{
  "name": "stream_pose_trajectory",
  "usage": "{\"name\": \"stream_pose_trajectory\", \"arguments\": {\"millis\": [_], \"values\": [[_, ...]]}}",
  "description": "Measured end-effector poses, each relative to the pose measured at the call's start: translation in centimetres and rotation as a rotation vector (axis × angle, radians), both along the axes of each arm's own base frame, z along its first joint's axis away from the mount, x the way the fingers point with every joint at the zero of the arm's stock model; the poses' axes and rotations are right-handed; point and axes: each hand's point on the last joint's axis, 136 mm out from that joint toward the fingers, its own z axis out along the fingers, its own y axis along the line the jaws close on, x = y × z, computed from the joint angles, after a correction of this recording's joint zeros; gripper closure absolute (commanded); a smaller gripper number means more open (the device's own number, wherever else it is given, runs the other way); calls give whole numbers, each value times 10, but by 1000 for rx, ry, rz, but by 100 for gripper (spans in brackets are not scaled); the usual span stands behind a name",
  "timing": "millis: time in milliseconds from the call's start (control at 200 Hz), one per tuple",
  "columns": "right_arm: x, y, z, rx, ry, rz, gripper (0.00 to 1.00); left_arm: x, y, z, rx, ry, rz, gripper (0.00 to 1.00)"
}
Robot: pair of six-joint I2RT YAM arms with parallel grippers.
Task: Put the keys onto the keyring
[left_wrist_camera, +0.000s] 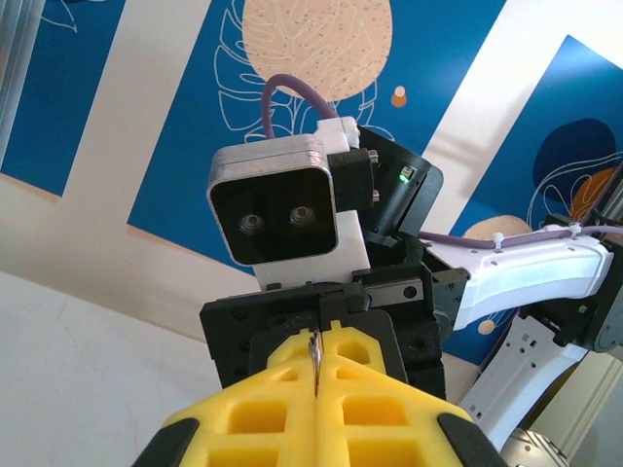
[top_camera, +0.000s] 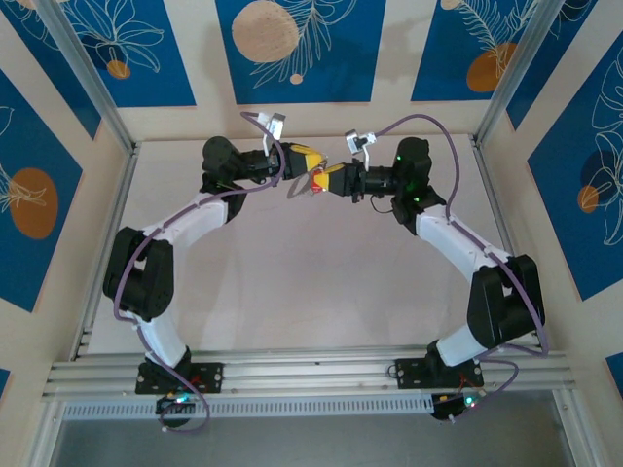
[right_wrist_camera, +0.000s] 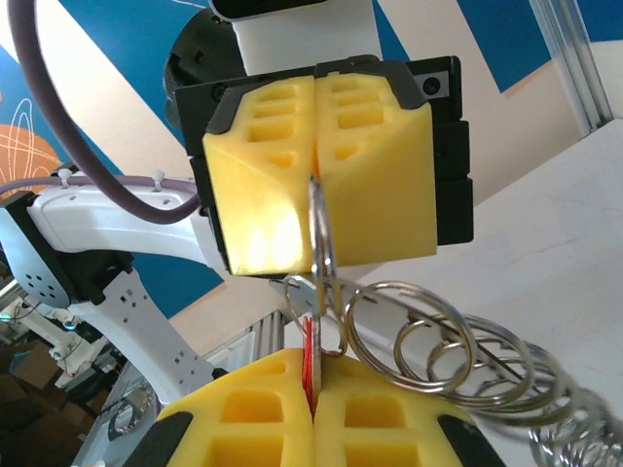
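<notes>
— Blue wall panels [top_camera: 146, 49] with leaf drawings stand round a pale surface [top_camera: 292, 282]. Above its far half the left arm [top_camera: 195, 219] and right arm [top_camera: 458, 243] meet. What has the left hand [top_camera: 308, 158] got?
— It is fully closed. Its yellow fingers [right_wrist_camera: 263, 165] are pressed flat together on one end of the keyring [right_wrist_camera: 320, 233]. From the left wrist, a thin metal edge [left_wrist_camera: 314, 352] stands up out of the seam between them.
— And the keyring itself?
— It is up between the two hands, clear of the surface, its oval loop edge-on to the right wrist camera. A string of smaller wire rings [right_wrist_camera: 438, 350] trails off to the right of the keyring.
— Where is the key?
— At the keyring's end nearest the right hand [top_camera: 323, 181]. A sliver of the red key [right_wrist_camera: 310, 360] touches the loop there. Whether it is threaded through the keyring, I cannot tell.
— Who holds it?
— The right hand, facing the left one across the keyring. It is shut tight too, pinching the red key head between its yellow pads [right_wrist_camera: 389, 428].
</notes>
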Motion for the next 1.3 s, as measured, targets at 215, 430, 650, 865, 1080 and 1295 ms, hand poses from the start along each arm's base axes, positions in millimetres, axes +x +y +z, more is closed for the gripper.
{"name": "stream_pose_trajectory", "arguments": {"millis": [215, 430, 650, 865, 1080, 1295], "values": [[4, 1, -7, -10, 23, -6, 100, 4, 0, -8, -2, 26, 24, 100], [7, 1, -8, -12, 27, -24, 100, 8, 3, -9, -32, 38, 65, 100], [12, 1, -18, -11, 31, -63, 100, 10, 6, -12, -61, 68, 106, 100], [13, 3, -17, 0, 26, -78, 95, 11, 9, -12, -96, 97, 147, 100], [8, 9, -21, 1, 41, -77, 69, 11, 15, -3, -139, 96, 183, 100], [-8, 1, -57, -30, 135, -125, 60, 1, 23, 19, -184, 47, 216, 100]]}}
